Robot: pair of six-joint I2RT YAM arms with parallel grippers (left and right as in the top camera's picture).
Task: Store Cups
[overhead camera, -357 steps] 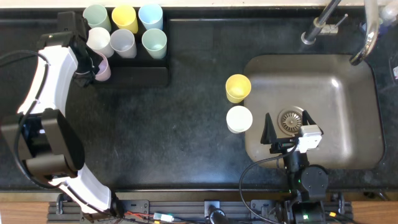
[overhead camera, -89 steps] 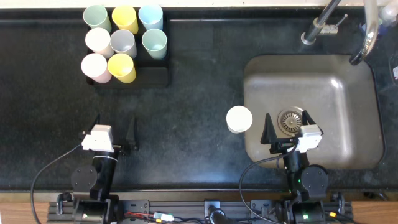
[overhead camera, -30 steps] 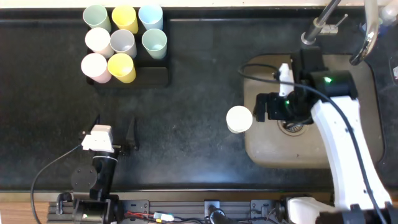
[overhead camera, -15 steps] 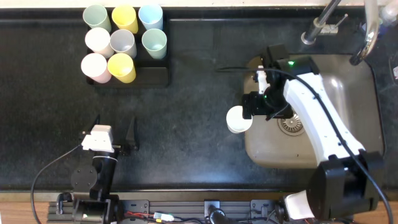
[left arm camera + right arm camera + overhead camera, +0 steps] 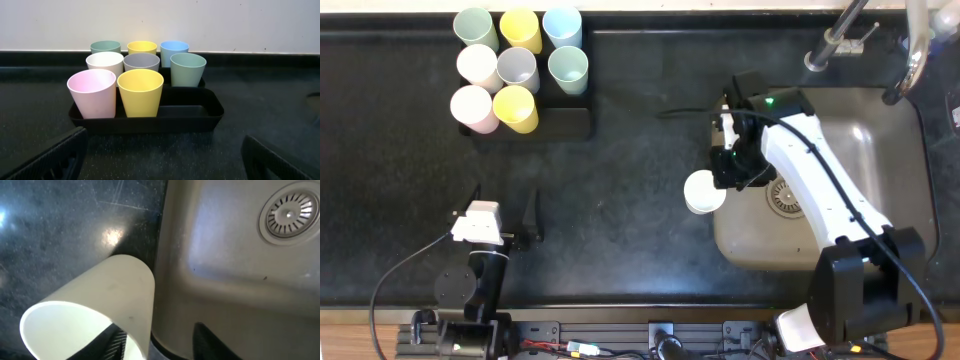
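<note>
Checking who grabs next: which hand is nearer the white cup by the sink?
Right. The right hand is at the white cup; the left hand sits far off.

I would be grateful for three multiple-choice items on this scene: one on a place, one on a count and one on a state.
1. Where does the lone white cup stand?
A. In the sink
B. On the counter beside the sink
C. In the tray

2. How many cups stand in the tray?
A. Six
B. Nine
C. Eight

3. How is the left gripper?
A. Open
B. Shut on a cup
C. Shut on nothing

Answers:
1 B: the cup stands on the dark counter at the sink's edge.
2 C: the rows hold three, three and two.
3 A: its fingers stand wide apart with nothing between them.
</note>
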